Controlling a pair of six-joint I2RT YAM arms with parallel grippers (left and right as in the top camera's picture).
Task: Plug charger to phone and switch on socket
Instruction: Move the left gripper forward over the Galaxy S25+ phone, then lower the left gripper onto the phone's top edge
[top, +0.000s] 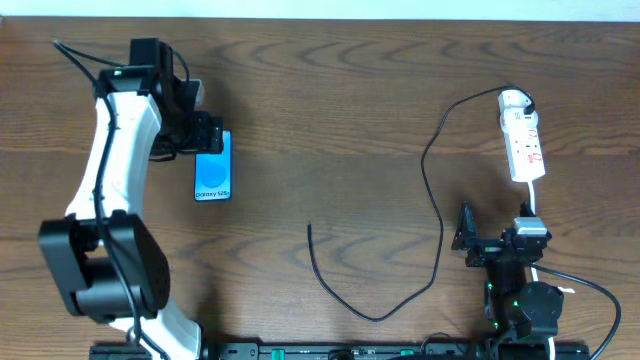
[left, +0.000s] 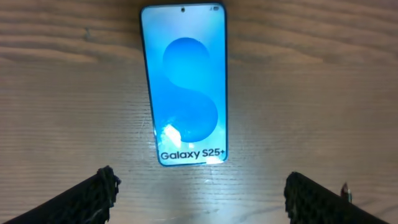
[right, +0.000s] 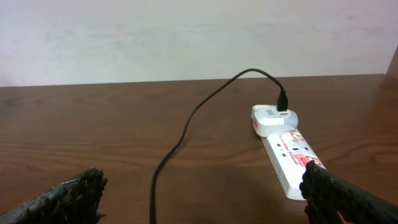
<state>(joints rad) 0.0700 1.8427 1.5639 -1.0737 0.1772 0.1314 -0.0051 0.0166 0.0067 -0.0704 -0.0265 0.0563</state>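
The phone (top: 212, 168) lies flat on the wooden table at the left, its blue screen (left: 185, 87) lit with "Galaxy S25+". My left gripper (top: 207, 136) hovers at the phone's far end. It is open (left: 200, 186), and the phone lies below, between its fingers. The white socket (top: 524, 140) lies at the right, with the black charger (top: 441, 240) plugged into an adapter at its far end. The cable loops down to a free end (top: 310, 228) mid-table. My right gripper (top: 496, 235) is open (right: 202, 193) just short of the socket (right: 287, 155), with the charger (right: 186, 127) beyond its fingers.
A white cord (top: 570, 285) runs from the socket's near end past the right arm's base. The left arm (top: 115, 150) stretches along the table's left side. A pale wall (right: 186, 37) stands behind the table's far edge.
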